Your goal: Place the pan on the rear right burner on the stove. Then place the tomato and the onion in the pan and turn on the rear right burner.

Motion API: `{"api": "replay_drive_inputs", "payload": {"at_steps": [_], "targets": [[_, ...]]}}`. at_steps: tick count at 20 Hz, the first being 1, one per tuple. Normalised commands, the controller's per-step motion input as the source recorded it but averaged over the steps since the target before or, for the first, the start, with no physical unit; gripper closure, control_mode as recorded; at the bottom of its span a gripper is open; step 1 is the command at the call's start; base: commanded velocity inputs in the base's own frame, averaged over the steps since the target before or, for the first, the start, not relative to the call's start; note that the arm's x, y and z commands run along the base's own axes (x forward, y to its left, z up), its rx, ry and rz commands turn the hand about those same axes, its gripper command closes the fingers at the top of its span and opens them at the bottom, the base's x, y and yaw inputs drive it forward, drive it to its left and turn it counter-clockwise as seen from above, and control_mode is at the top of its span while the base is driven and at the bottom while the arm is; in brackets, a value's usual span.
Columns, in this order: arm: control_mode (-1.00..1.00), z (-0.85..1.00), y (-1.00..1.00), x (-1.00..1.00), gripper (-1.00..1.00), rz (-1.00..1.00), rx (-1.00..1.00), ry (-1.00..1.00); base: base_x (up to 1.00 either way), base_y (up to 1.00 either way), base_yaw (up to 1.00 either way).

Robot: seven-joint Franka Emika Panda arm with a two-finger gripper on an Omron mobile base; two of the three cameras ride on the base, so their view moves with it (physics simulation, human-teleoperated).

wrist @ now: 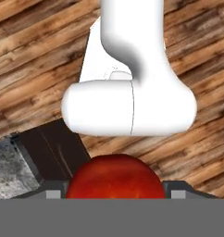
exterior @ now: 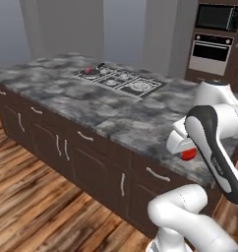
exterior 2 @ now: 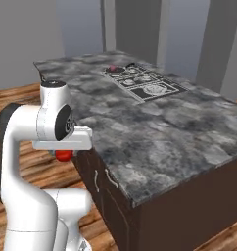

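My gripper [wrist: 115, 192] is shut on the tomato [wrist: 115, 178], a bright red ball that bulges between the two fingertips. The same tomato [exterior: 188, 154] hangs under the hand at the counter's near end, off its edge, and appears again as the tomato [exterior 2: 64, 155]. Far across the counter lies the stove [exterior: 135, 84], also seen as the stove [exterior 2: 154, 88]. The pan [exterior: 89, 73] sits on a burner at the stove's far-left corner, with the small dark-red onion [exterior: 88, 70] inside it. In the right base view the pan [exterior 2: 114, 70] holds the onion [exterior 2: 112, 67].
The grey marble island counter [exterior: 91, 106] stands on dark cabinets with handles [exterior: 67, 147]. A wall oven [exterior: 212, 47] is at the back right. Wooden floor [wrist: 35, 55] lies below the hand, and the counter's corner [wrist: 21, 162] is close by.
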Motion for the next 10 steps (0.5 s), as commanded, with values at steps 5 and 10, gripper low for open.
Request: {"api": "replay_drive_inputs", "payload": {"at_steps": [5, 10], "targets": [[1.00, 0.00, 0.00, 0.00, 1.00, 0.00, 0.00, 0.00, -0.53, -1.00, 0.30], [1.00, 0.00, 0.00, 0.00, 1.00, 0.00, 0.00, 0.00, 0.02, -0.97, 0.39]]}}
